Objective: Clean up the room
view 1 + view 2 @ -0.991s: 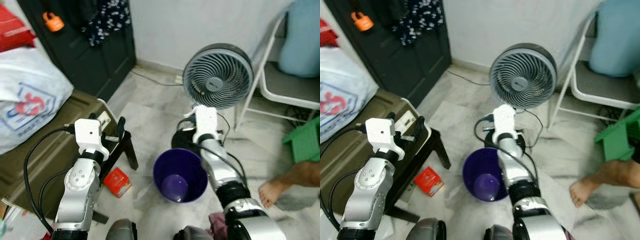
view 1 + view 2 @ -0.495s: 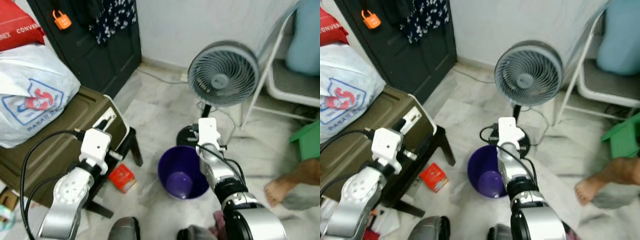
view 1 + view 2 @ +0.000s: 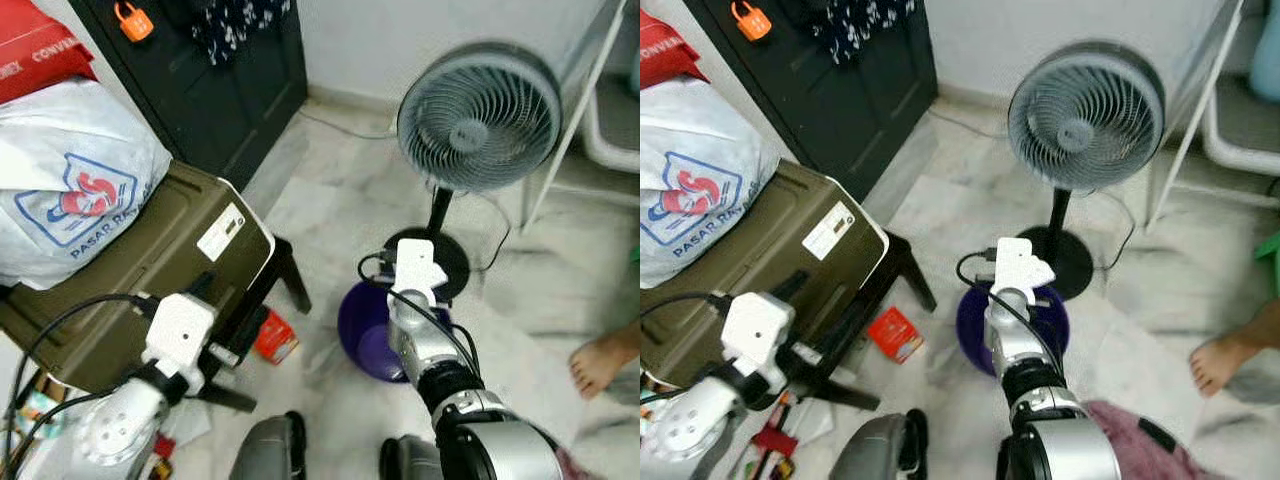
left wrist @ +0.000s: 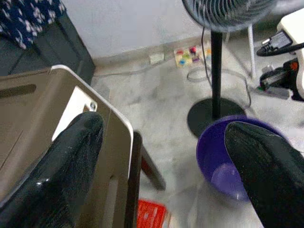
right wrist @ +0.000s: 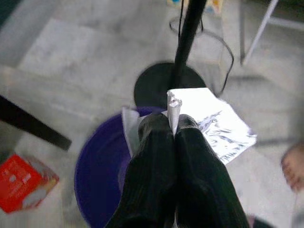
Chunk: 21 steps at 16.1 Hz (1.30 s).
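Note:
My right gripper is shut on a white sheet of paper, pinched at one edge, and it hangs over the far rim of a purple bucket on the marble floor. From the head, the right arm's white wrist covers part of that bucket. Beside an olive case, my left gripper is open, its fingers wide apart and holding nothing. A small red box lies on the floor between the case and the bucket.
A standing fan with a round black base is just behind the bucket, its cable on the floor. The olive case rests on a black stool and carries a white plastic bag. A person's foot is at the right. A black door is behind.
The whole picture has shifted as the camera moved. My left arm has moved sideways beside the case. The right gripper stays over the bucket with the paper.

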### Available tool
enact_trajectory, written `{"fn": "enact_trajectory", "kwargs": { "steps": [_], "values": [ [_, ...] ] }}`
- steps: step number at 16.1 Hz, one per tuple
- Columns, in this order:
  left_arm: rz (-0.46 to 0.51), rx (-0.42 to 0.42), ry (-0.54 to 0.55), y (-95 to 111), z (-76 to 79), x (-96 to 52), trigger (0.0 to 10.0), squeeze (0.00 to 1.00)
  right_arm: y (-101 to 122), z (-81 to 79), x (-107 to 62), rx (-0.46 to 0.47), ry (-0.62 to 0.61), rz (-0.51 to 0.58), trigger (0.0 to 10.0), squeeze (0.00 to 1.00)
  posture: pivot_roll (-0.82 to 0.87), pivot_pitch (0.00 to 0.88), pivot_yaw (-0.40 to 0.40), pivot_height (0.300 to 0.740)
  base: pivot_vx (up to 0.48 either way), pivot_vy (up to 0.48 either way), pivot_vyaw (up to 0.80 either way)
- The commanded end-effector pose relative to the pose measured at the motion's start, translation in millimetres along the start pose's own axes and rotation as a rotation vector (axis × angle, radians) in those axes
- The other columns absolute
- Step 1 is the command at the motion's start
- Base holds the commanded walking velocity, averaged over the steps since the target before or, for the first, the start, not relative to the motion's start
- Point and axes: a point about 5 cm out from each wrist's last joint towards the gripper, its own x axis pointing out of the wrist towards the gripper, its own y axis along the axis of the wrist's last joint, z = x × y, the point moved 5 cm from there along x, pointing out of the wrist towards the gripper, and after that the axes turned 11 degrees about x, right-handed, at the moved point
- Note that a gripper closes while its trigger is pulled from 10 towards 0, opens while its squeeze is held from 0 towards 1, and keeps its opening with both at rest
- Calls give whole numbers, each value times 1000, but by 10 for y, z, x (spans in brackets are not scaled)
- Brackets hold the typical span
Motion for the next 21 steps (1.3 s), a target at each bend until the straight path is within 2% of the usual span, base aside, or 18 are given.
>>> {"fn": "enact_trajectory", "kwargs": {
  "steps": [1, 3, 5, 8, 10, 13, 15, 19, 21],
  "values": [
    [-20, 4, 7, -11, -50, -61, 10000, 0, -40, -62, -23, 17, 0, -20, 10000, 0, 291, 249, 177, 740, 0, 0, 0],
    [-47, 15, -1, -24, -71, -148, 10000, 0, -202, 6, -33, 24, -65, -114, 10000, 0, 313, 260, 194, 740, 0, 0, 0],
    [-59, 22, -4, -32, -99, -179, 10000, 0, -198, 65, -33, -13, -98, -94, 10000, 0, 322, 268, 199, 740, 0, 0, 0],
    [-77, 16, 0, -42, -127, -176, 10000, 0, -12, 287, 24, -38, -170, 5, 10000, 0, 309, 277, 198, 740, 0, 0, 0],
    [-77, 7, -6, -48, -87, -158, 10000, 0, 25, 359, 50, -23, -183, 13, 10000, 0, 300, 281, 196, 740, 0, 0, 0],
    [-81, 0, 9, -50, -89, -167, 10000, 0, 111, 394, 70, -13, -185, 51, 10000, 722, 302, 280, 189, 740, 0, 0, 0],
    [-86, 0, 19, -52, -100, -174, 10000, 0, 125, 391, 74, -10, -187, 53, 10000, 816, 305, 282, 186, 740, 0, 0, 0],
    [-94, 5, 38, -49, -130, -198, 10000, 0, 180, 357, 69, 5, -175, 83, 10000, 816, 311, 286, 192, 740, 0, 0, 0],
    [-98, 7, 43, -54, -143, -201, 10000, 0, 215, 339, 70, 15, -171, 96, 10000, 867, 313, 286, 197, 740, 0, 0, 0]
  ]
}}
